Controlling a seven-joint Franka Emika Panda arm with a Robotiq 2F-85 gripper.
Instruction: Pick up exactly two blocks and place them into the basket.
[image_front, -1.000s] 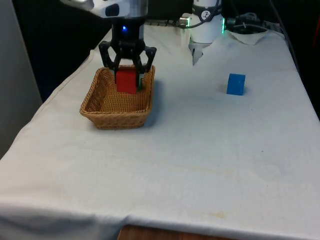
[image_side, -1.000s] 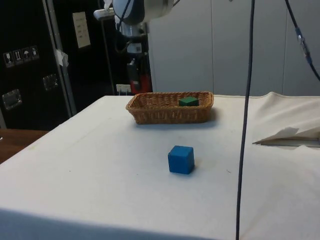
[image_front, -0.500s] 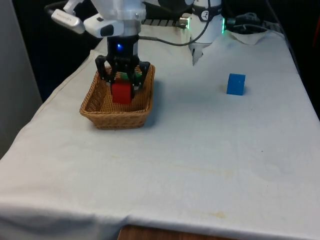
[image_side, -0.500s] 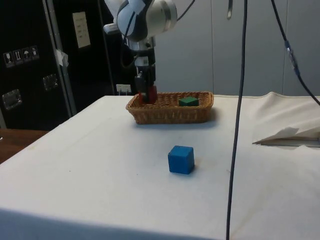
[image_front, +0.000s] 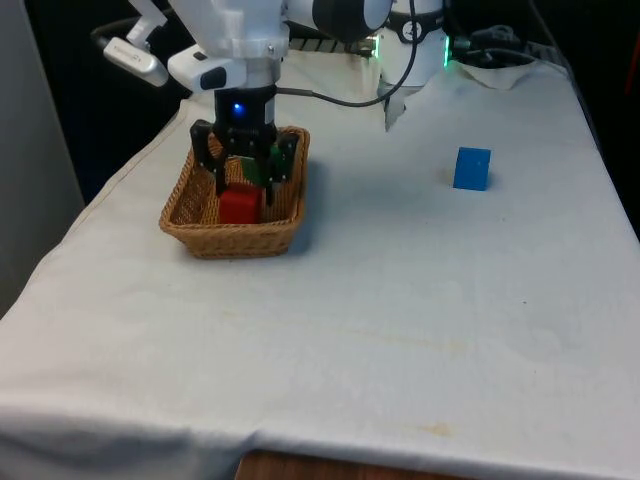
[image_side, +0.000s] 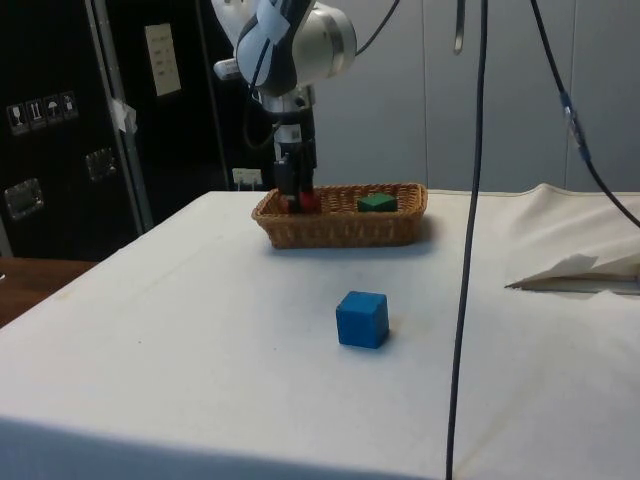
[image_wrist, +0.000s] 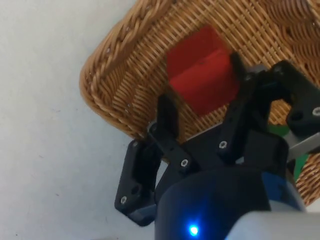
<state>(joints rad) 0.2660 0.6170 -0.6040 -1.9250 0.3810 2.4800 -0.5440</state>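
The wicker basket (image_front: 232, 238) (image_side: 345, 228) (image_wrist: 112, 75) stands at the front view's left. A red block (image_front: 240, 207) (image_side: 308, 201) (image_wrist: 200, 70) rests on its floor. My gripper (image_front: 242, 186) (image_side: 292, 190) (image_wrist: 200, 82) is lowered into the basket, open, its fingers straddling the red block with a small gap at one side. A green block (image_side: 377, 202) (image_front: 250, 166) lies in the basket too, towards its robot-side end and partly behind the gripper in the front view. A blue block (image_front: 471, 168) (image_side: 362, 319) sits alone on the cloth at the front view's right.
A rumpled fold of white cloth (image_side: 580, 272) lies at the robot's end of the table. A black cable (image_side: 465, 250) hangs down in the side view. Open cloth (image_front: 400, 290) stretches between the basket and the blue block.
The gripper came down into the basket with the red block. The block now rests on the basket floor and the fingers have let go of it.
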